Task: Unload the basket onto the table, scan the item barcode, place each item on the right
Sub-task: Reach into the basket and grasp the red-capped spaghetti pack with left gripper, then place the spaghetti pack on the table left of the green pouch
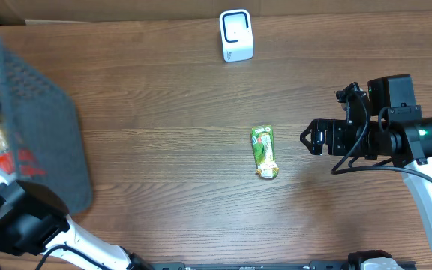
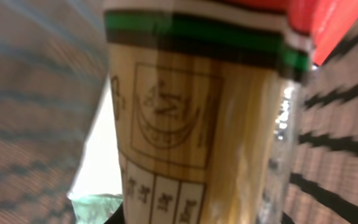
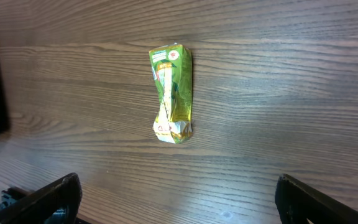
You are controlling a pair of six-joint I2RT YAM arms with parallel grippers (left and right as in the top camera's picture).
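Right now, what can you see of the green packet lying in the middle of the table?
The green packet is a small, slim pouch of glossy foil-like wrap, green and yellow with small red marks. The end nearer the robot's base is twisted and crumpled. It lies flat on the wooden table, which is all that touches it. The open right gripper sits apart from it, on its right.

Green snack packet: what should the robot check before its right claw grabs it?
1. Right claw open wide: ok.
2. Green snack packet lying alone on the table, nothing touching it: ok.
3. Claw around the packet: not ok, it is off to one side.
4. Barcode showing on the packet: cannot tell.
5. White scanner standing with nothing in front of it: ok.
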